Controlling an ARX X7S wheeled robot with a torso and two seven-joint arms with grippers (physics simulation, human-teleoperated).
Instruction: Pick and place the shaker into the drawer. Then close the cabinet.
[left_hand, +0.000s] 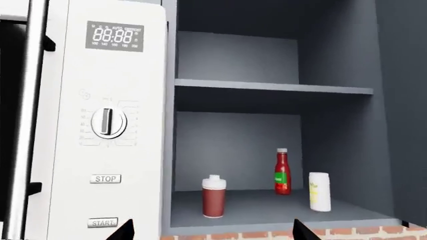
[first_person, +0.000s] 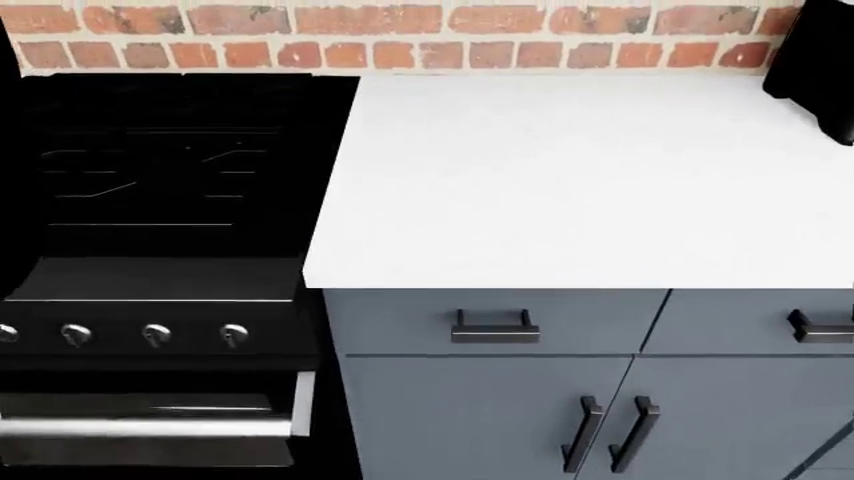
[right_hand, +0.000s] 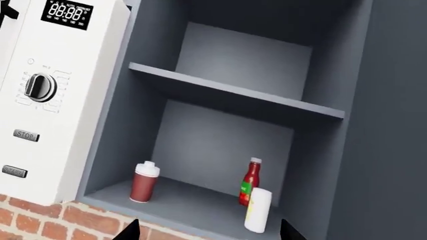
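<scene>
Shaker waiting on the lower shelf of an open wall cupboard, not yet grasped.

The small white cylindrical shaker stands upright on the grey lower shelf (left_hand: 267, 209), close to the red sauce bottle (left_hand: 282, 172) and well apart from the dark red bottle. Both end effectors show only dark fingertips spread wide, holding nothing. I judge the approach should be level, straddling the body below the top, clear of the red sauce bottle beside it.

Shaker (left_hand: 213, 196) upright (all white)
</scene>
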